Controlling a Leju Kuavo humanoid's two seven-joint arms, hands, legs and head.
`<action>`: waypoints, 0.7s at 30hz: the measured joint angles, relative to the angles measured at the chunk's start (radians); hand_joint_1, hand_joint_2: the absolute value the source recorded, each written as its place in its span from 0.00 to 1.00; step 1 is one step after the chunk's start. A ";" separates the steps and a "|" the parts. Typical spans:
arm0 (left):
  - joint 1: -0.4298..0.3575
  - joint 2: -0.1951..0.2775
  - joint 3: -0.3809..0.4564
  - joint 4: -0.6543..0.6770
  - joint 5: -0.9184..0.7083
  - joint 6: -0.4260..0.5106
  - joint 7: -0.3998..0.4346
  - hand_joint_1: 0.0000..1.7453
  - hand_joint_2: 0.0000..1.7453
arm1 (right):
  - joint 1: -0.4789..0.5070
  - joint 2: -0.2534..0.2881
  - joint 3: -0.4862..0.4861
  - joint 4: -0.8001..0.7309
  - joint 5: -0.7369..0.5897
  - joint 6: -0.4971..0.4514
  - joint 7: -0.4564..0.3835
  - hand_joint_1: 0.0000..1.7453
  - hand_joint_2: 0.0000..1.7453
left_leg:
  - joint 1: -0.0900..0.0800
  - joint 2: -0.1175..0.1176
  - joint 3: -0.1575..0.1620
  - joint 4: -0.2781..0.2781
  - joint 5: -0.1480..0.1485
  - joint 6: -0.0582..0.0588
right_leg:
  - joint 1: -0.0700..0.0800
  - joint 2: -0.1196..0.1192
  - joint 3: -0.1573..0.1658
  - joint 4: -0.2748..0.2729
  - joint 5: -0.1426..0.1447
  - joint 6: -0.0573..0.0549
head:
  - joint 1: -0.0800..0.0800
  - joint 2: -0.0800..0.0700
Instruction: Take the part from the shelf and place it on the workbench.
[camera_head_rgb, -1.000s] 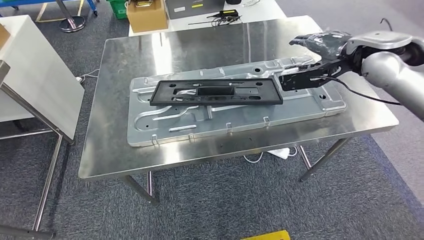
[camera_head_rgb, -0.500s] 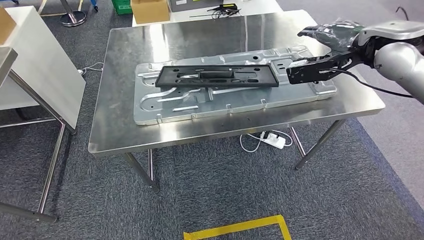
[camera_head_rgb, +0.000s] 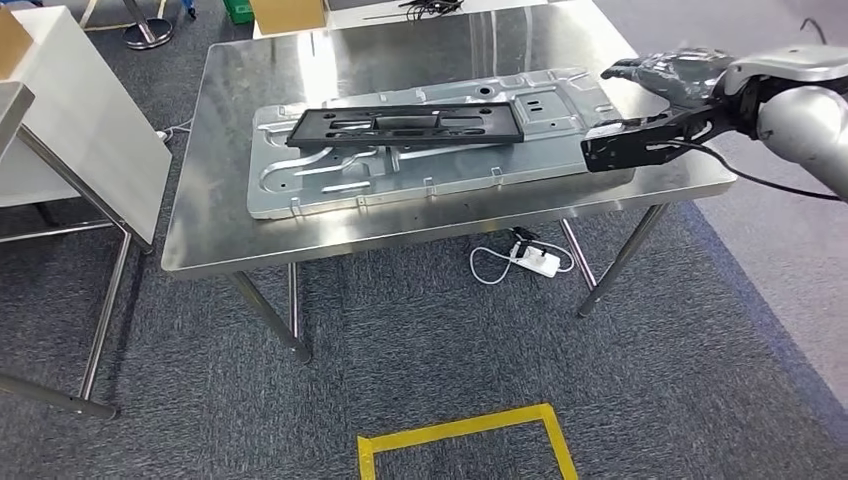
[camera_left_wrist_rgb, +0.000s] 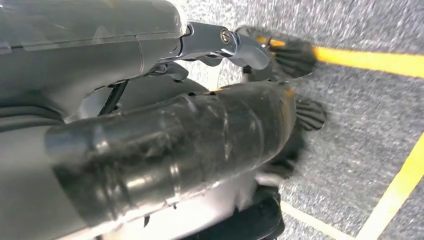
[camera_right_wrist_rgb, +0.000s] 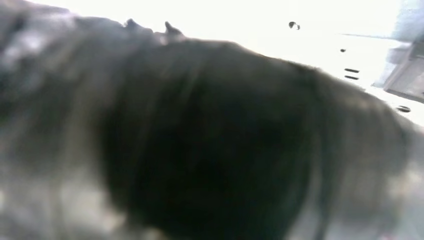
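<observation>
On the steel bench (camera_head_rgb: 200, 250) the black part (camera_head_rgb: 402, 124) lies across a metal panel (camera_head_rgb: 330, 185); right robot hand (camera_head_rgb: 660, 100) hovers empty, fingers spread; left robot hand's (camera_left_wrist_rgb: 150, 145) state unclear.

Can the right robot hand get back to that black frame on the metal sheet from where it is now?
Probably yes: the right robot hand hovers beyond the black frame, with nothing between them.

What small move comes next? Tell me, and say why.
Probably draw the right hand back from the workbench. The black part already lies flat on the metal panel, apart from the hand, which holds nothing.
</observation>
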 joint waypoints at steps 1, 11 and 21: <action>-0.001 0.003 0.000 0.000 0.000 0.000 0.000 0.00 0.00 | -0.001 -0.005 0.002 0.000 -0.001 -0.001 -0.001 0.00 0.00 | -0.010 -0.003 0.032 -0.052 -0.002 0.016 | -0.002 -0.002 -0.002 -0.005 0.009 0.002 | 0.000 0.000; -0.005 -0.011 -0.004 -0.001 -0.001 -0.001 0.002 0.00 0.00 | -0.023 -0.024 0.032 -0.001 -0.002 0.001 -0.008 0.00 0.00 | 0.015 0.018 -0.014 -0.154 0.101 -0.011 | -0.023 0.003 -0.049 0.224 -0.128 0.054 | 0.001 0.000; 0.002 -0.011 -0.010 0.000 -0.001 0.000 0.003 0.00 0.00 | -0.036 -0.020 0.061 -0.002 -0.007 0.001 -0.010 0.00 0.00 | 0.037 0.006 -0.167 -0.015 0.097 -0.080 | -0.046 -0.006 0.078 0.035 -0.101 0.038 | -0.002 0.000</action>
